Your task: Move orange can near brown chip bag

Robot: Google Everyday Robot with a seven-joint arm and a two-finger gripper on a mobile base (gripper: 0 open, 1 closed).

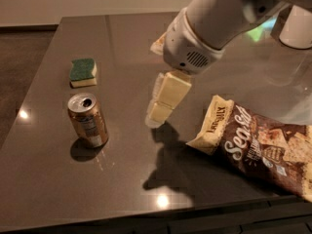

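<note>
Orange can (87, 120): upright, near left, well apart from bag.
Brown chip bag (263, 147): flat, near right, right end cut off.
Gripper (156, 116): between them, pointing down; grip state unclear.

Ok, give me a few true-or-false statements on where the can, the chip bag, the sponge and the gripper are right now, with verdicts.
1. The can stands upright on the table. True.
2. The gripper has hold of the can. False: it hangs over the table to the right of the can, clear of it, between the can and the chip bag.
3. The chip bag lies flat near the table's right front corner. True.
4. The sponge sits on top of the chip bag. False: it lies on the table behind the can, on the left side.
5. The can touches the chip bag. False: bare table separates them.
</note>
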